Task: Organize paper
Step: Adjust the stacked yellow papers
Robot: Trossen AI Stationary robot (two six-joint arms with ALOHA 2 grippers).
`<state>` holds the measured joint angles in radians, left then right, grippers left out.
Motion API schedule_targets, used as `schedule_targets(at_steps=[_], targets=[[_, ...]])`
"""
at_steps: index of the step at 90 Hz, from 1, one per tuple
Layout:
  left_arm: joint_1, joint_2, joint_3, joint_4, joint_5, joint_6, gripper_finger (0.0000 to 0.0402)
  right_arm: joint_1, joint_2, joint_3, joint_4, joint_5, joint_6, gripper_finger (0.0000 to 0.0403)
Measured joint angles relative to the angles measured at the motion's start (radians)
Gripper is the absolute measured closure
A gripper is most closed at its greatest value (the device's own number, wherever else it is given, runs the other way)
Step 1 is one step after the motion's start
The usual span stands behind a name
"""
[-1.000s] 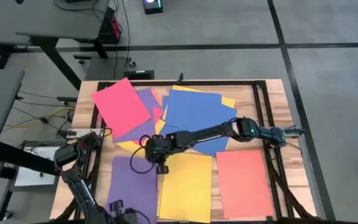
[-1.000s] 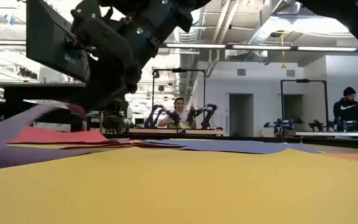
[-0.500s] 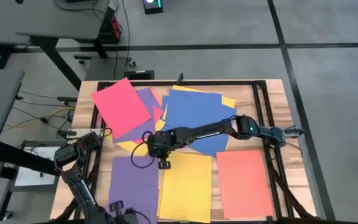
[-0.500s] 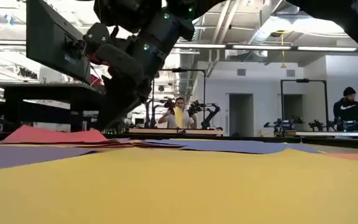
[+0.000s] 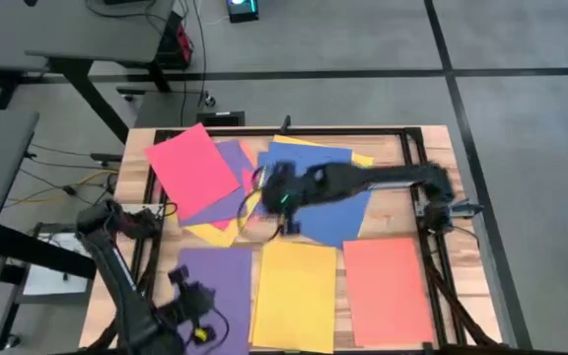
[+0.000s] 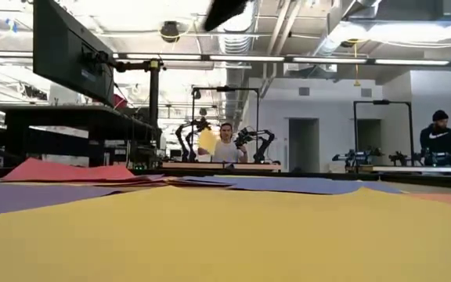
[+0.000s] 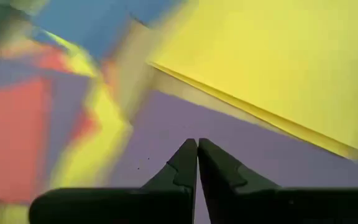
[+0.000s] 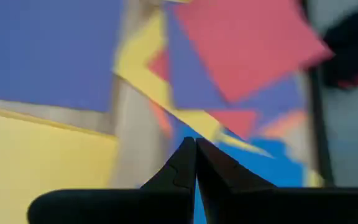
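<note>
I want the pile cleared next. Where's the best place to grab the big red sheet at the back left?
Probably its outer left corner, approached from the table's left edge. The red sheet lies tilted on top of the pile, that corner over bare table, free of the purple sheet beneath.

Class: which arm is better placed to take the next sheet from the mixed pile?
Right. The right gripper hangs over the mixed pile, fingers shut; the left gripper is over the separate purple sheet nearer the front.

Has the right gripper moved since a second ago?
Yes. In the high view the right gripper has pulled back from the top edge of the near yellow sheet toward the table's far side, and is now over the blue sheet, fingers shut.
</note>
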<state>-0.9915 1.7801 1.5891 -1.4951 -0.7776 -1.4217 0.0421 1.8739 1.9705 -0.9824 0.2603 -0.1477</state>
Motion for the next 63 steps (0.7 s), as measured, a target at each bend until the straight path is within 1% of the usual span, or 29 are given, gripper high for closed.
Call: schedule_targets(at_steps=[10,18,29,41,45,52,63], targets=[[0.071,-0.095,-0.13,0.016,-0.015,0.044,0.0402,-0.044,-0.153,-0.175,0.03,0.039,0.057,0.0403],[0.142,-0.189,-0.266,0.116,-0.018,0.127,0.0402,-0.065,-0.285,-0.362,0.119,0.061,0.098,0.0403],[0.256,-0.336,-0.456,0.377,-0.016,0.315,0.0402,-0.066,-0.45,-0.641,0.319,0.066,0.151,0.0403],[0.407,-0.461,-0.638,0.685,0.031,0.559,0.0402,-0.07,-0.563,-0.903,0.527,0.064,0.18,0.0403],[0.458,-0.488,-0.686,0.784,0.065,0.634,0.0402,-0.071,-0.587,-0.973,0.586,0.064,0.182,0.0403],[0.548,-0.516,-0.75,0.915,0.155,0.736,0.04,-0.073,-0.605,-1.068,0.657,0.065,0.186,0.0403],[0.666,-0.515,-0.799,1.054,0.337,0.839,0.0383,-0.071,-0.591,-1.145,0.732,0.055,0.239,0.0403]])
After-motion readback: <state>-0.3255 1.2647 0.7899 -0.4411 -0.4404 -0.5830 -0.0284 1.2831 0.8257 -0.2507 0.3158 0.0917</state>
